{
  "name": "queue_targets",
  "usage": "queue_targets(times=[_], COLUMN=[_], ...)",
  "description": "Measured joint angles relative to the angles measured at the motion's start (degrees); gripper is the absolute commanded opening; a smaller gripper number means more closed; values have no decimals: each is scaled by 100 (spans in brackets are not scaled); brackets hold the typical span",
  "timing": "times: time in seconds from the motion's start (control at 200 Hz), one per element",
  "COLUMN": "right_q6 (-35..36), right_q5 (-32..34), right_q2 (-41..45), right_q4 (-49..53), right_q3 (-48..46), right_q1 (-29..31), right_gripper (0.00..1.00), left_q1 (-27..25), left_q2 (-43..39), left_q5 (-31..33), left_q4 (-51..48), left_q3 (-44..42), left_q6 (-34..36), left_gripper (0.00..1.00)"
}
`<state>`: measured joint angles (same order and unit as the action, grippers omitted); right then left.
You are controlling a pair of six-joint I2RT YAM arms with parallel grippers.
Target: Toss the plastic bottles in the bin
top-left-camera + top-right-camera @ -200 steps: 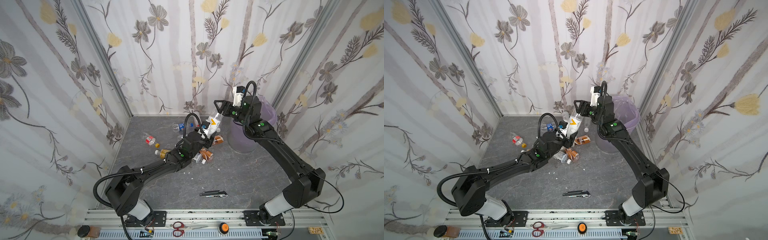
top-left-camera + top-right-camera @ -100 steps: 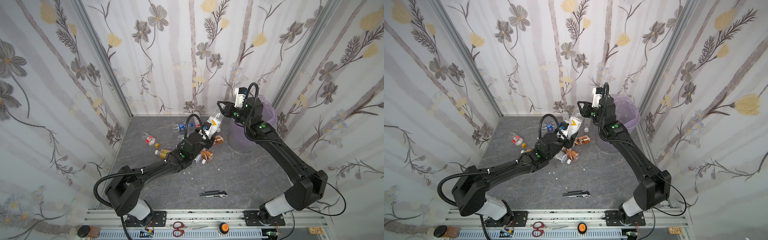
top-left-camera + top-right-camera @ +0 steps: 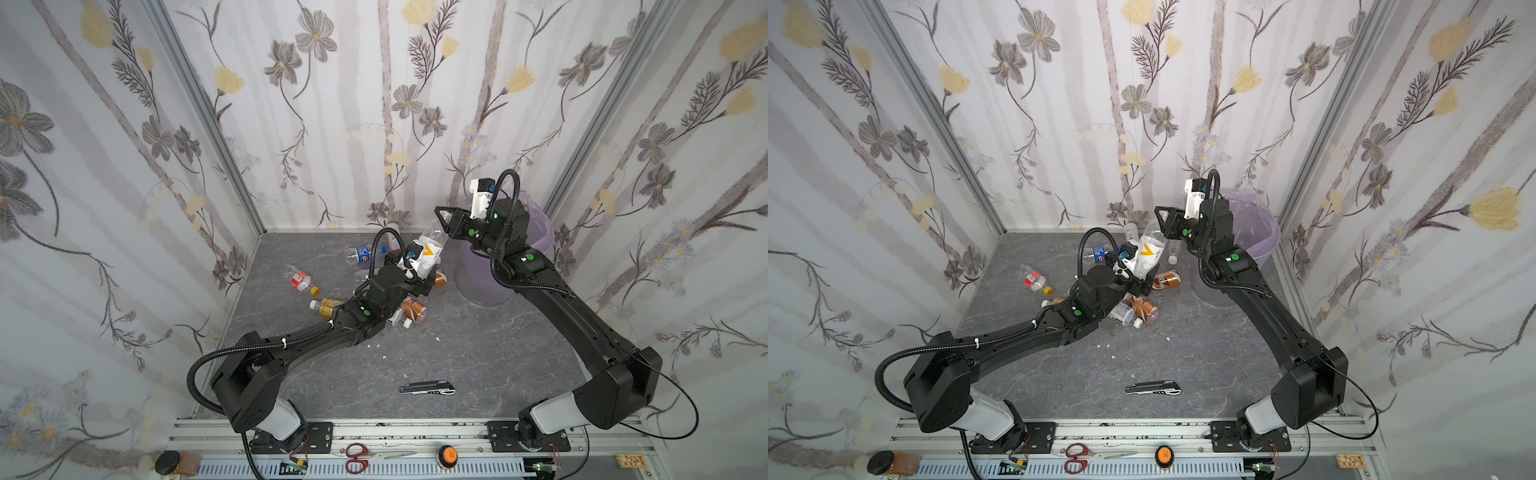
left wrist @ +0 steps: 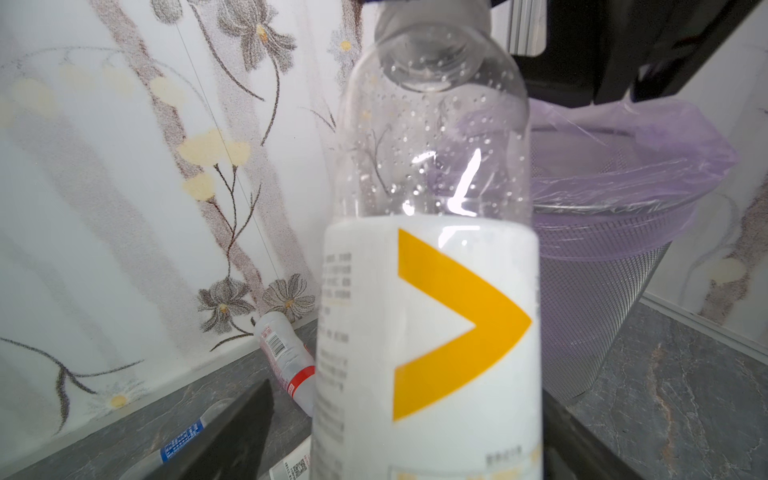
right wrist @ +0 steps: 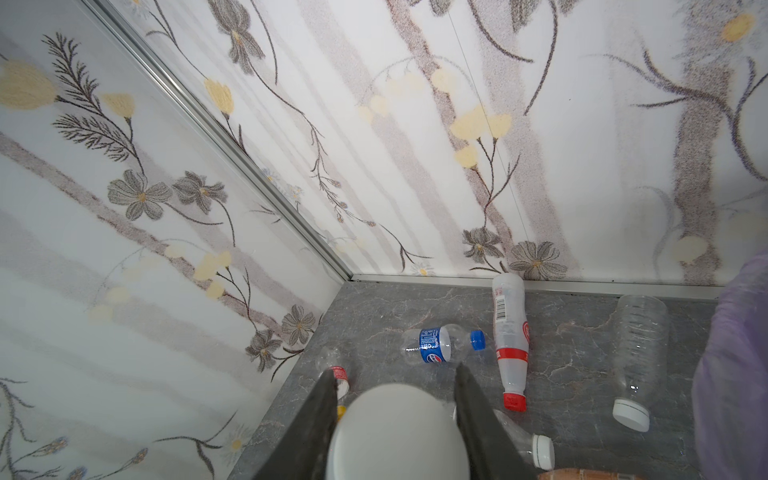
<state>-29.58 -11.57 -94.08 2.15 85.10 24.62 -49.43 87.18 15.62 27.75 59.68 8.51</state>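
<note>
— Which arm has the white-labelled bottle [image 3: 428, 254]?
— The right gripper [image 5: 395, 386]. It's clamped on the white cap, wrist turned sideways toward the middle, forearm climbing steeply from its base on the front rail.
— And the left gripper [image 4: 409, 395]?
— Spread wide around the bottle's lower body, with a gap showing beside one finger [image 4: 237, 432]. That arm is stretched high over the grey floor [image 3: 478, 353], wrist bent upward.
— Where's the bottle?
— In the air, tilted, cap uppermost, just left of the bin, above other bottles [image 3: 409, 307] lying on the floor.
</note>
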Motion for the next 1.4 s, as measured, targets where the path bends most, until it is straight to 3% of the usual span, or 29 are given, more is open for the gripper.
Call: queue_targets(times=[0.25,0.45,0.629,0.814,0.899,1.024,1.099,1.189,1.404], right_q6=[634,1705,3069,4127,4225,3838,3731,3648,3309], right_q5=[654,2046,3467,4575,4865,5075,5101,5027,4824], right_q2=[116,761,1781,2090,1792,1108,964,1325,2153], right_q4=[586,723,-382,-1808,-2024,-1456,-713,-557,-962], right_q3=[940,1650,1274,551,330,98,-109,-219,2], right_q1=[-2,341,879,750,275,-317,-369,-326,-302], right_gripper=[13,11,14,16,27,76,91,100,100], left_q1=[-92,-98,-103,-103,-103,-105,-103,-103,-103], left_q2=[-466,-1106,-1373,-1388,-1370,-1340,-1344,-1364,-1276], left_q5=[61,76,44,-31,-55,-85,-85,-83,-61], left_q4=[13,76,155,160,155,157,160,153,164], left_q3=[-63,-96,-96,-131,-168,-214,-262,-308,-284], left_q6=[-22,-153,-232,-238,-254,-306,-363,-400,-474], left_gripper=[100,100,100,100,100,100,100,100,100])
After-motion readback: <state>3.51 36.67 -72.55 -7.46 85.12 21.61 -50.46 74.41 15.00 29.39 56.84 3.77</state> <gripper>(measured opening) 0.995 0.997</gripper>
